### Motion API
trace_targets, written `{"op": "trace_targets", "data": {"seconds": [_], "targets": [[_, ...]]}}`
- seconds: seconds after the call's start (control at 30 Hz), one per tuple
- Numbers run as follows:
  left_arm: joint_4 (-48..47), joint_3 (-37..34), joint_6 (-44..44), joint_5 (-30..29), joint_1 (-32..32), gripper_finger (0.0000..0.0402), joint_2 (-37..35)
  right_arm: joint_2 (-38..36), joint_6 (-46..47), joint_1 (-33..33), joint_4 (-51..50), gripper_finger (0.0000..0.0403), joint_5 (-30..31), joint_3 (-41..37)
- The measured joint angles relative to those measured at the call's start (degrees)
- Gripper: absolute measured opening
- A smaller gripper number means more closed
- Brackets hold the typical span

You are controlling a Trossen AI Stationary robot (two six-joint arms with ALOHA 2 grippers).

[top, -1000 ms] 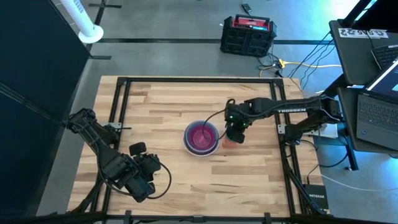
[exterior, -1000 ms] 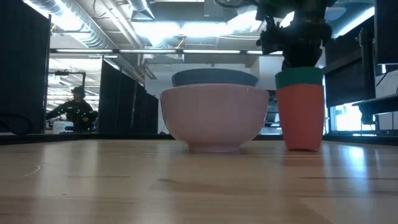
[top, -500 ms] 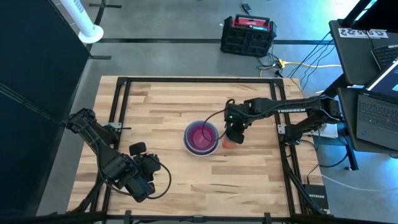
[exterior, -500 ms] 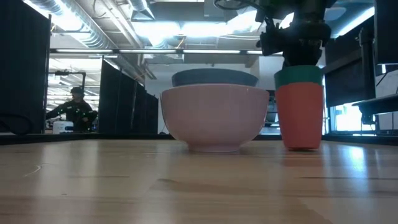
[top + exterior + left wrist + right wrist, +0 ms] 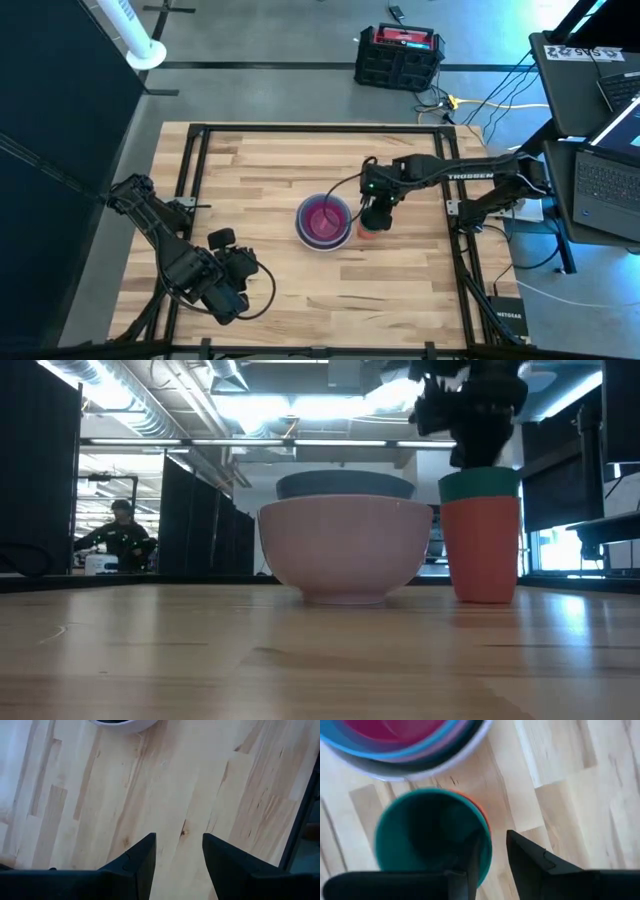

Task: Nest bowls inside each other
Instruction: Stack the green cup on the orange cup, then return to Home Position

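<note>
While your right pincer (image 5: 492, 857) hangs just above the small green plastic cup (image 5: 427, 832), one finger stands inside the rim and the other outside, parted and not squeezing the wall. That cup sits inside a small red plastic cup (image 5: 484, 550), just beside the stack of round plastic bowls (image 5: 324, 221) near the middle of the wooden counter (image 5: 250, 180).

If you lift off at a slant, the inner finger could catch the green rim and tip both cups against the bowl stack.

Your left pincer (image 5: 178, 851) waits well away from the stack, its fingers apart over bare wood.

Counting: one stack with a pale pink bowl (image 5: 345, 545) outermost and magenta innermost; I cannot separate every rim, so five is unconfirmed. Two cups, two arms.
</note>
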Motion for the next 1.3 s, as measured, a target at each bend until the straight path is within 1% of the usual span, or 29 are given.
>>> {"op": "trace_targets", "data": {"seconds": [0.13,0.33,0.4,0.8,0.87,0.93,1.07,1.17,1.3], "targets": [[-0.1,0.0,0.8,0.0,0.1,0.0145,0.0,0.0,-0.5,0.0,-2.0,0.0085,0.0,3.7],[-0.1,0.0,1.1,0.0,0.4,0.0145,0.0,-0.1,-2.0,0.0,-7.8,0.0085,0.0,10.2],[0.2,0.0,1.8,0.0,0.5,0.0142,-0.1,-1.6,-2.6,0.0,-9.2,0.0080,0.4,13.0],[10.5,0.0,14.4,-0.2,3.8,0.0012,-5.4,-18.5,0.1,0.0,-11.4,0.0007,5.7,27.8],[12.9,-0.6,17.1,-2.4,4.0,0.0005,-8.7,-23.3,2.0,0.0,-11.2,0.0002,6.3,26.7],[17.3,-2.0,21.4,-4.7,4.3,0.0002,-12.6,-28.4,3.1,0.0,-9.0,0.0001,7.2,24.9],[31.5,-8.3,32.0,-5.2,6.4,0.0000,-22.5,-39.2,5.0,0.0,-0.9,0.0000,7.1,19.5],[42.7,-16.7,37.7,-5.1,8.4,0.0000,-31.1,-47.7,7.2,-0.1,5.4,0.0000,7.1,14.1],[59.3,-31.4,40.1,-4.9,11.3,0.0000,-44.0,-58.6,8.8,-0.1,13.3,0.0000,7.2,4.9]]}}
